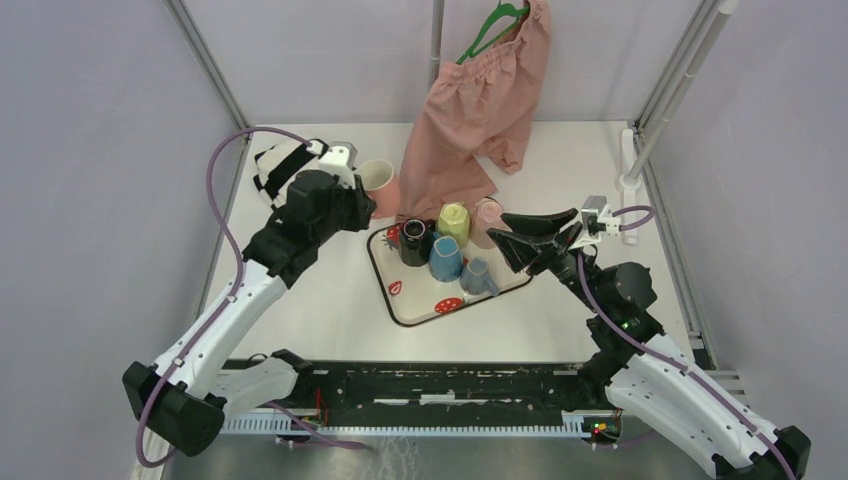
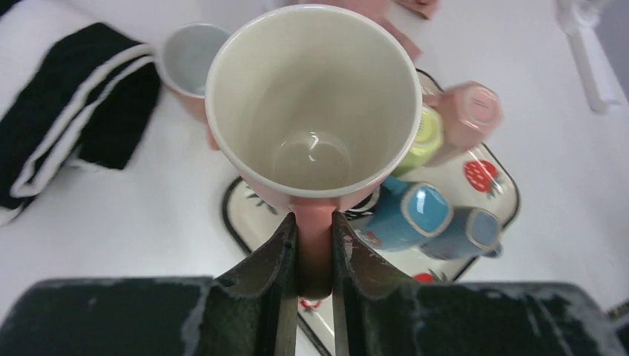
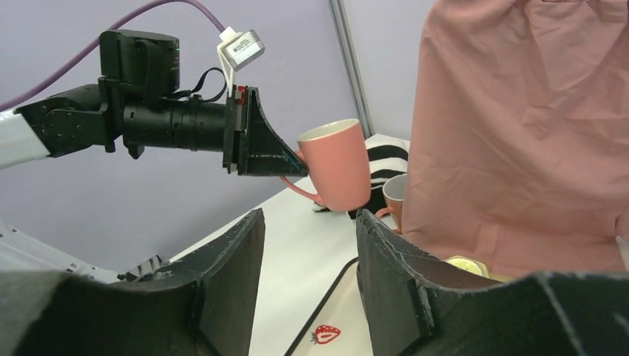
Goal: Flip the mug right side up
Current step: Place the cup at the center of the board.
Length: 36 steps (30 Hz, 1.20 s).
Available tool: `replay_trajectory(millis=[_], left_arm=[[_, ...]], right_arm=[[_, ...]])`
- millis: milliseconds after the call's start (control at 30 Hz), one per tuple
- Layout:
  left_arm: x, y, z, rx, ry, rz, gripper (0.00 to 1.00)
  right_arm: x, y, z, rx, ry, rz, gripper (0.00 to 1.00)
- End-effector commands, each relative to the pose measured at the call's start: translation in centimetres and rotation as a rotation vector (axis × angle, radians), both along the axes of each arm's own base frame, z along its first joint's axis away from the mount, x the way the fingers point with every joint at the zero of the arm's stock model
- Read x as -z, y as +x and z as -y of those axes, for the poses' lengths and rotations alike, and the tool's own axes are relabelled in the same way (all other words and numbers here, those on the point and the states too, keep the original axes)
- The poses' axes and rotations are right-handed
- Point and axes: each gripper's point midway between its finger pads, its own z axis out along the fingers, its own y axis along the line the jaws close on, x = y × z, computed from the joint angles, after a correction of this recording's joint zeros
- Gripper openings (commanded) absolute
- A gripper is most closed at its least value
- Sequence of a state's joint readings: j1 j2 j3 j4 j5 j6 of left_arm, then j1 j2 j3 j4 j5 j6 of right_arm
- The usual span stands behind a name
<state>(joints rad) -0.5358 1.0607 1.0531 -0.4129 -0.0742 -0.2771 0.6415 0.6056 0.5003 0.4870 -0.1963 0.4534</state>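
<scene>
Pointing mouth-up, pink mug in left end effector; axis apparently near-vertical.

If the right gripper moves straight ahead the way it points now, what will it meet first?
Probably the wall beyond the pink mug that the left gripper holds up by its handle, though depth is unclear.
</scene>
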Motion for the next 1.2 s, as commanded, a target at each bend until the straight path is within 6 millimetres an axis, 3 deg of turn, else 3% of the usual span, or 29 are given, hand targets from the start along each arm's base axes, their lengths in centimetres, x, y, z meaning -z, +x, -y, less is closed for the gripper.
replay_trajectory(millis=[0,400,633,1167], left_arm=[[-2.7,3.1,-3.5,-0.114,-0.034,0.118,0.02],[2.0,7.4,-7.8,-0.306,0.039,0.069,0.02],[3.6,8.9,-10.2,-0.435,0.037,0.065,0.02],[7.8,11.0,-10.4,-0.503,0.004,0.060,0.02]], right_arm=[[-0.8,0.0,0.6,0.033,-0.003,0.027,0.54],[-0.3,0.1,0.8,0.055,-0.052,0.037,0.55],[0.1,0.2,1.0,0.069,-0.100,0.048,0.55],[0.5,0.1,1.7,0.104,-0.165,0.072,0.56]])
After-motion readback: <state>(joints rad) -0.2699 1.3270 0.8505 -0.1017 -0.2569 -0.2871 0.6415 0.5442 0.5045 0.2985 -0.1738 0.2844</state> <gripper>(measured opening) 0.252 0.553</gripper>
